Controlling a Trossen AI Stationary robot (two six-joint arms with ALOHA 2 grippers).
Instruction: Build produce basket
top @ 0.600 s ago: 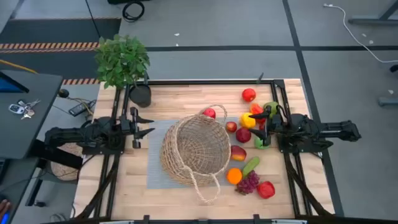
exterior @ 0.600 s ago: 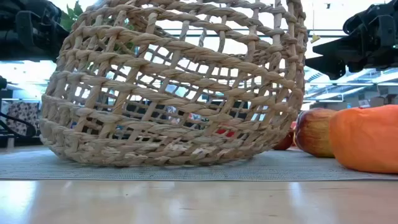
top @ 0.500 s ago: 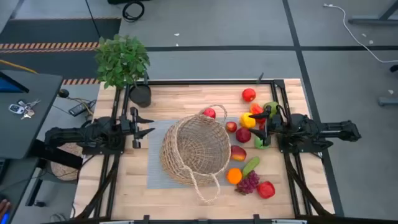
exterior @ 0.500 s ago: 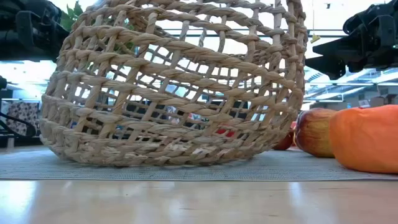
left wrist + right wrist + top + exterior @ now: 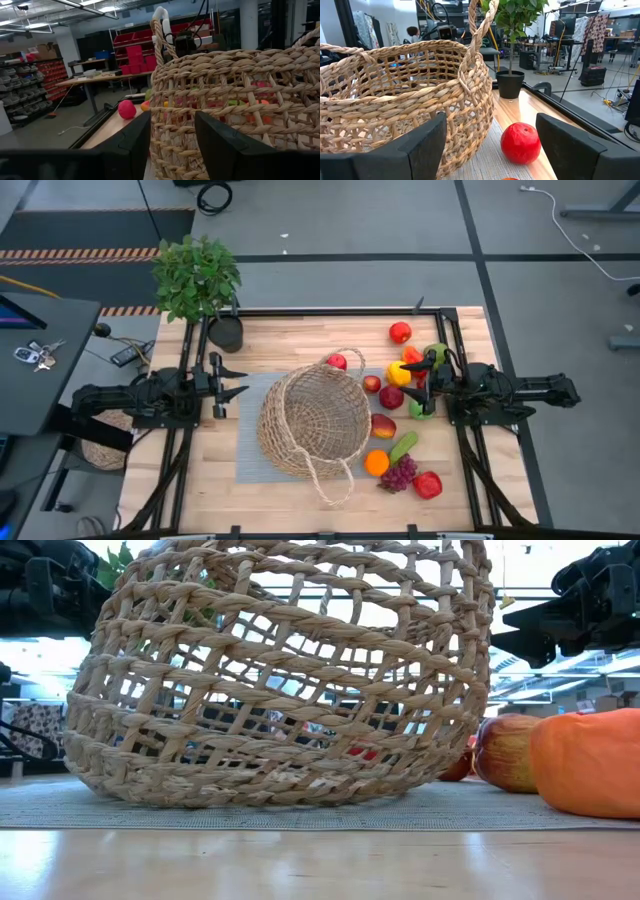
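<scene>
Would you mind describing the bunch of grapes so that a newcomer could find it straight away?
Start at the big woven basket in the middle of the table and look to the produce on the right arm's side. At the near end of that spread, the grapes lie between an orange and a red pepper. They are the only dark purple, knobbly cluster there.

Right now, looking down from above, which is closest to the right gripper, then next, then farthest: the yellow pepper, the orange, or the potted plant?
From the right gripper:
1. Yellow pepper, right beside it.
2. Orange, near the table's front edge.
3. Potted plant, far corner on the left arm's side.
</scene>
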